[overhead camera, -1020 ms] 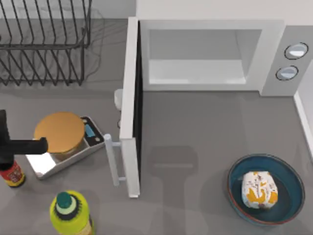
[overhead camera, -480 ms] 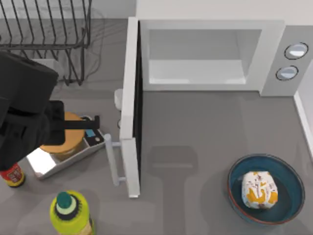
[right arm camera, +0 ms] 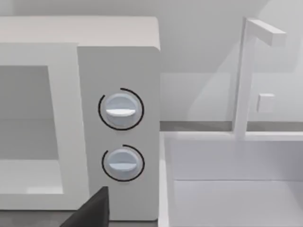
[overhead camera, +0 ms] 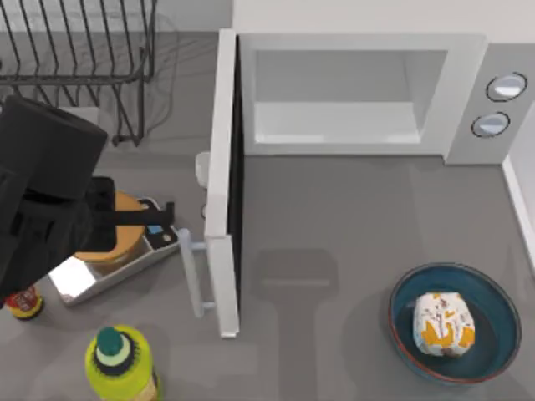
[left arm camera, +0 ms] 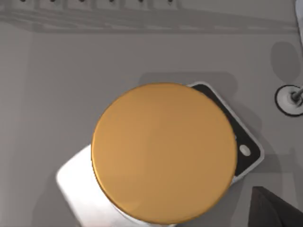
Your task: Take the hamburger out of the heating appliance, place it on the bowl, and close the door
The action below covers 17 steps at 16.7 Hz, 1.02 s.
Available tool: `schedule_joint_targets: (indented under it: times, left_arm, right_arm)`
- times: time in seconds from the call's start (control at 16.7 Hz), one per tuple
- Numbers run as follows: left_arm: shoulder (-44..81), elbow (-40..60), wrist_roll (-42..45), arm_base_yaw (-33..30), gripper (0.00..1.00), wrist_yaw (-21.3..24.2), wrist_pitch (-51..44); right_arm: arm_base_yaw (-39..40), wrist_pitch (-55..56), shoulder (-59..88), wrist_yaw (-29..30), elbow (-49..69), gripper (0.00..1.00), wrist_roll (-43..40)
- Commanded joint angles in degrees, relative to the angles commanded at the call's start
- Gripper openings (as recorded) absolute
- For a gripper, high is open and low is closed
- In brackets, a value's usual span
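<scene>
1. Scanning from the table's left, you find the black, blocky left arm (overhead camera: 46, 196) over the near-left area, its left gripper (overhead camera: 159, 219) above the orange-brown disc on the scale; you cannot tell from these views whether its fingers are parted or closed.
2. Under that arm sits a small silver kitchen scale (overhead camera: 79, 280) with a shiny metal plate and a dark display end, carrying a round flat orange-brown disc (left arm camera: 163, 151) with a smooth matte top.
3. Near it you see a red-capped bottle (overhead camera: 23, 302) and, at the front edge, a glossy yellow-green bottle with a dark green cap (overhead camera: 119, 363); a black wire rack (overhead camera: 79, 71) stands at the back left.
4. Moving right, the tall flat white door (overhead camera: 224, 192) of the large white boxy microwave (overhead camera: 468, 109) stands wide open, edge-on, dark inner face toward the cavity, its white bar handle (overhead camera: 192, 280) pointing left toward the scale.
5. The rectangular cavity (overhead camera: 338, 96) is smooth and white; two round silver-rimmed dials (right arm camera: 120, 109) sit on the right panel.
6. At the front right, the small rounded hamburger in crinkled white paper with orange-yellow and brown markings (overhead camera: 443, 323) rests inside the wide shallow dark blue-teal bowl (overhead camera: 493, 305) with its thin reddish-brown rim.
7. The right gripper (right arm camera: 90, 213) appears as a dark wedge before the microwave's dial panel; you cannot tell its state.
</scene>
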Motion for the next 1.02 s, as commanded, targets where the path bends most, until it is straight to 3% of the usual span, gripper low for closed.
schedule_joint_targets:
  times: [0.54, 0.78, 1.02]
  left_arm:
    - [7.35, -15.86, 0.25, 0.18, 0.00, 0.15, 24.09]
    - [7.92, -17.26, 0.30, 0.08, 0.00, 0.22, 25.63]
    - [7.76, -10.85, -2.05, -5.07, 0.00, -1.06, 24.33]
  right_arm:
    - [0.00, 0.00, 0.00, 0.00, 0.00, 1.00, 0.00]
    - [0.00, 0.00, 0.00, 0.00, 0.00, 1.00, 0.00]
    - [0.00, 0.00, 0.00, 0.00, 0.00, 1.00, 0.00]
